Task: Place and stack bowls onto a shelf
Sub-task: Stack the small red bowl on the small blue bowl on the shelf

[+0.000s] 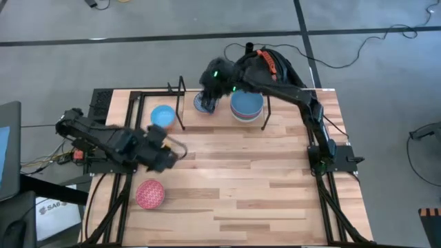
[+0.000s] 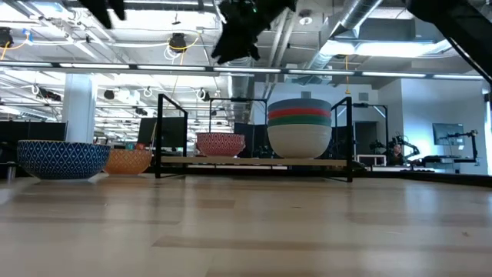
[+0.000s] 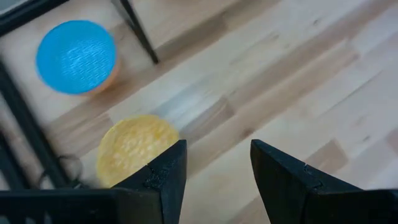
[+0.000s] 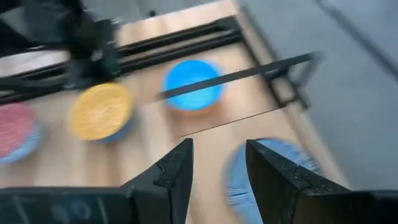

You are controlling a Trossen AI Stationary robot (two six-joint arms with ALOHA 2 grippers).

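The black rod shelf stands at the table's far edge. On it rest a stack of bowls, blue on top, and to its left one bowl, blue inside and red-patterned outside. My right gripper hovers open above that single bowl, clear of it in the low view. My left gripper is open above the table, beside the yellow bowl. A light blue bowl and a red bowl sit on the table.
Black arm-mount rails run along the table's left and right sides. The shelf's upright posts stand close to the light blue bowl. Bare wood fills the table's middle and near part.
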